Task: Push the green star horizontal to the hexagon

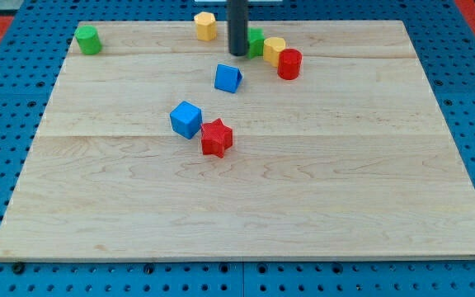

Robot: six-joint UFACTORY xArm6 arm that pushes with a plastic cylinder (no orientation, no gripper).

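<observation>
The tip (237,54) was seen near the top centre of the desk (345,190), touching the left side of the green star (256,41), which was partly hidden behind the rod. No gripper was fitted, so no jaw state could be told. The yellow hexagon (205,25) lay just upper left of the tip

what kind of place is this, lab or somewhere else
Probably a robotics lab bench: a wooden board lies on blue perforated panels, small coloured blocks like the red star sit scattered on it, and my tip rests beside the green block.
</observation>
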